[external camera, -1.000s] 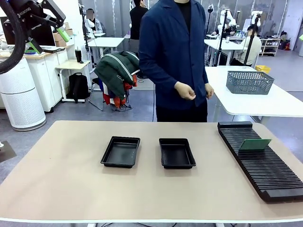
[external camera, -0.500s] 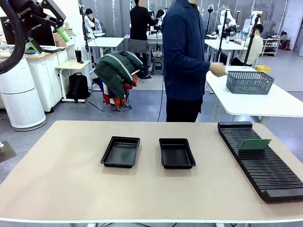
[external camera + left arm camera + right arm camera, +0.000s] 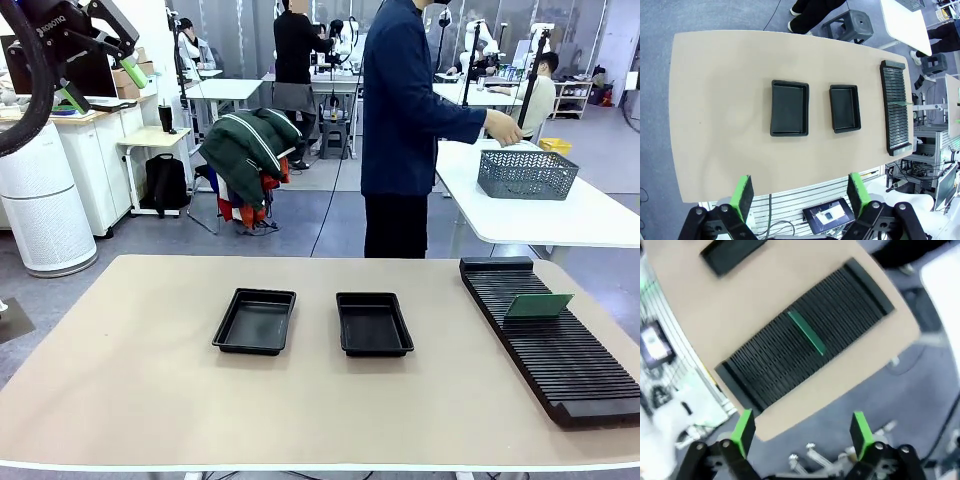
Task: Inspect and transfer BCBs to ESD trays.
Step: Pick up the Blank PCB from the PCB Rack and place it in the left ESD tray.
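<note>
Two black ESD trays (image 3: 255,321) (image 3: 374,324) lie side by side at the table's middle, both bare inside. One green BCB (image 3: 538,305) stands on edge in a slot of the long black rack (image 3: 560,355) at the right. My left gripper (image 3: 100,85) hangs open high at the far left, away from the table. From above, the left wrist view has both trays (image 3: 789,108) (image 3: 845,107) and the BCB (image 3: 901,103), with the left gripper (image 3: 800,195) open and holding nothing. My right gripper (image 3: 802,430) is open high off the table's right side.
A person stands beyond the far edge, turned sideways, one hand at a grey basket (image 3: 527,172) on a white table behind. The slotted rack (image 3: 805,340) runs along the table's right side. Bare tabletop (image 3: 150,390) surrounds the trays.
The person has turned away from my table and reached a hand out to the grey basket. My right arm has come down, my left arm has not moved, and trays and board are unmoved.
</note>
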`<action>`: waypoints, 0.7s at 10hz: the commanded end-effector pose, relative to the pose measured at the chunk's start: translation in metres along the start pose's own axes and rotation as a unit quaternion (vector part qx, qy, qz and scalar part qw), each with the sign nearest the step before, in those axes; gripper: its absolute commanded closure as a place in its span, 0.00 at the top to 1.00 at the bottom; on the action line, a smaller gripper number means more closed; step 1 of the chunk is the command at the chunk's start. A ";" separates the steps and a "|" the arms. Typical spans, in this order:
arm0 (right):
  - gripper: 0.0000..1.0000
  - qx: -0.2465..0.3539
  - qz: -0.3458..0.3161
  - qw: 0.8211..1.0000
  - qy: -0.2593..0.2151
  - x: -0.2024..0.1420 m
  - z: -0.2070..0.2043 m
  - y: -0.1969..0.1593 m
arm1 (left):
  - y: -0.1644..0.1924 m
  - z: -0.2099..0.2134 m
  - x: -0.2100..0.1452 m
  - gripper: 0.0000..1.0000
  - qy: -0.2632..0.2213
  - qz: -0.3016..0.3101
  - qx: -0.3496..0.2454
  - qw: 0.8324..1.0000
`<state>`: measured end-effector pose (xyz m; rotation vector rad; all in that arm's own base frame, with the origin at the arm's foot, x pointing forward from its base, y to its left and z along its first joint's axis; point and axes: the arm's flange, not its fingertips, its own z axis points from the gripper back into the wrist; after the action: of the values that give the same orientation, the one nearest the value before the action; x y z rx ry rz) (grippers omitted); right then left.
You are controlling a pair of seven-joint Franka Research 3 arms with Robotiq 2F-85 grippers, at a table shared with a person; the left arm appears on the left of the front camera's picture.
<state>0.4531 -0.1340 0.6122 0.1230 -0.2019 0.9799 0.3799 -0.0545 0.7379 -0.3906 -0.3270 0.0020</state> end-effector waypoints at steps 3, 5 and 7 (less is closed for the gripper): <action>1.00 0.009 0.201 0.980 0.004 0.004 -0.065 -0.002 | 0.000 0.000 -0.001 1.00 0.000 0.000 0.000 1.000; 1.00 0.021 0.256 0.966 0.021 0.010 -0.096 0.001 | 0.000 0.000 -0.001 1.00 0.000 0.000 0.000 1.000; 1.00 0.011 0.281 0.959 0.034 0.014 -0.127 0.006 | 0.000 0.000 -0.001 1.00 0.000 0.000 0.000 1.000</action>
<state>0.4721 -0.0962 0.5049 0.1125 -0.1700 1.5253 0.3799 -0.0547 0.7380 -0.3905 -0.3271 0.0017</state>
